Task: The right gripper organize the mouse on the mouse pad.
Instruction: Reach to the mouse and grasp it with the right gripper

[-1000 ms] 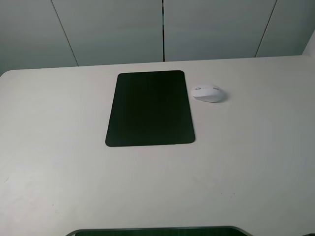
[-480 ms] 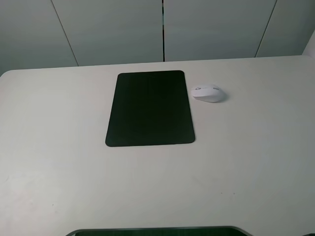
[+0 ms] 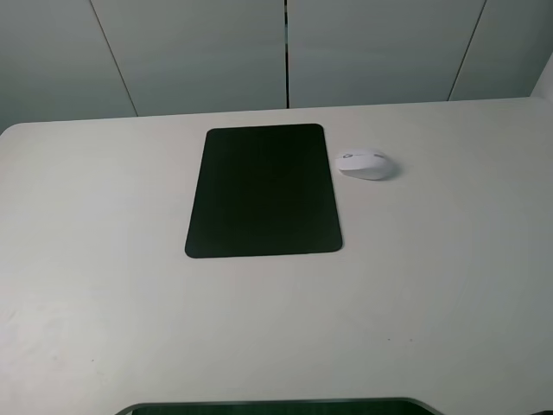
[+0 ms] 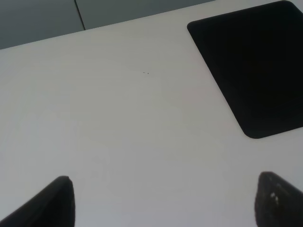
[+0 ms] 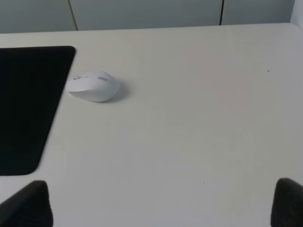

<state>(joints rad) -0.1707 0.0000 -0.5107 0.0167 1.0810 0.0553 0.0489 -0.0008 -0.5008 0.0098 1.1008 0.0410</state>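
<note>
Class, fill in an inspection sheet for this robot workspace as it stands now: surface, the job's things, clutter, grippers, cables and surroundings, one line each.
Surface: pale table, bare apart from the two items below; a few tiny specks.
Job's things: mouse pad lies flat toward the far middle of the table. The mouse sits on the bare table beside the pad's far right corner, not on it.
Clutter: nothing seen.
Grippers: right gripper open, holding nothing, well short of the mouse. Left gripper open, holding nothing, over bare table near the pad.
Cables: nothing seen.
Surroundings: grey wall panels behind the table.
</note>
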